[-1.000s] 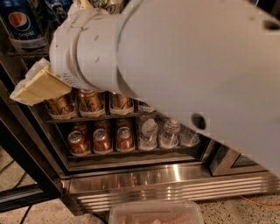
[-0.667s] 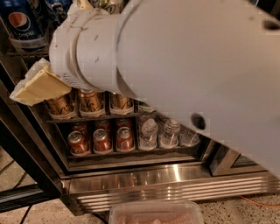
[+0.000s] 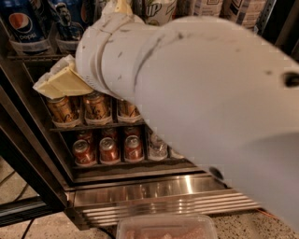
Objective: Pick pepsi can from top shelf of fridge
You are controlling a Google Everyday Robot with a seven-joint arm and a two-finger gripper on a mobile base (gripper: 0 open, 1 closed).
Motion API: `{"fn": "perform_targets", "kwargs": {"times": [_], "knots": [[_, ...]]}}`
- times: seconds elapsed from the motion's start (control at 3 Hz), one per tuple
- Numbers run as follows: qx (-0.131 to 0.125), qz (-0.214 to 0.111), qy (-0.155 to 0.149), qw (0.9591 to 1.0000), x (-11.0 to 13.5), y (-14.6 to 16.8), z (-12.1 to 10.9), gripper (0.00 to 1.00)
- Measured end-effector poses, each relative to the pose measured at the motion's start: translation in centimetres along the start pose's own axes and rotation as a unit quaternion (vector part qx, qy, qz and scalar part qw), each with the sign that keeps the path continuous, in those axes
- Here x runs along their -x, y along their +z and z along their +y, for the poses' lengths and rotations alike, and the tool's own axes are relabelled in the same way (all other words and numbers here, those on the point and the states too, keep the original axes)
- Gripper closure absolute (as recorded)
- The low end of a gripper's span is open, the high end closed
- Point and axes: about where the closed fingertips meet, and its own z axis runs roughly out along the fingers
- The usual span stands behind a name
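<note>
Pepsi can (image 3: pixel 68 19) upright on top shelf (image 3: pixel 29 55) of fridge (image 3: pixel 154 193), upper left; gripper (image 3: pixel 63 83) just below it, against white arm (image 3: pixel 196 88), fully open

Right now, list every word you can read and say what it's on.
"pepsi": blue can, far left on the top shelf.
"UP": can at top centre, above the arm.
The pepsi can with the printed figure: no legible words.
Gold cans, red cans, cartons: print too blurred.
The gripper, with no label, hangs just below the top shelf.
</note>
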Motion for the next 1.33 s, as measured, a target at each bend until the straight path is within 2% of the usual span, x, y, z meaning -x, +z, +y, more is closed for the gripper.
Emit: {"fn": "perform_targets", "kwargs": {"times": [0.33,0.67,1.0,1.33], "knots": [[0.0,0.0,0.0,1.0,0.0,0.0,0.0,0.0],[-0.039,0.001,0.003,0.9992,-0.8,-0.3,-1.1,0.0],[-0.107,0.011,0.027,0.9938,-3.7,-1.2,-2.4,0.0],[-0.162,0.024,0.063,0.9846,-5.8,-1.9,-2.8,0.0]]}}
